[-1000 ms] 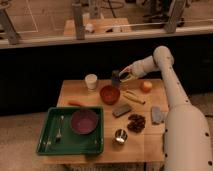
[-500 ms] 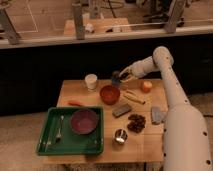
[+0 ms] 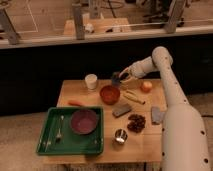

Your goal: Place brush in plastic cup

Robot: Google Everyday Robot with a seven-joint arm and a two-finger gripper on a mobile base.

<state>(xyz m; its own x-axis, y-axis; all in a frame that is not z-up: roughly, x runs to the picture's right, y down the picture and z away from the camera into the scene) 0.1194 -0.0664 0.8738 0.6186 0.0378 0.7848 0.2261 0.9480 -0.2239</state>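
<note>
- Surface: a light wooden table (image 3: 150,145) standing before a dark wall, with a wooden floor and railing posts beyond.
- Gripper (image 3: 117,78): over the table's far edge, just behind the red bowl (image 3: 109,94); fingers pressed together. Whether the fingers are pinching something cannot be told.
- Plastic cup (image 3: 115,77): dull blue, at the far edge, at the gripper.
- Brush: cannot be made out.
- Cream cup (image 3: 91,81): far edge, left of the gripper.
- Green tray (image 3: 55,147): near-left corner, holding a purple bowl (image 3: 83,121).
- Metal cup (image 3: 120,135): near edge.

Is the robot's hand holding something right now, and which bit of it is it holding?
The gripper sits shut at the table's back edge, above the red bowl. Something dark is at its tip, but whether it is the brush, or which part, cannot be told.
</note>
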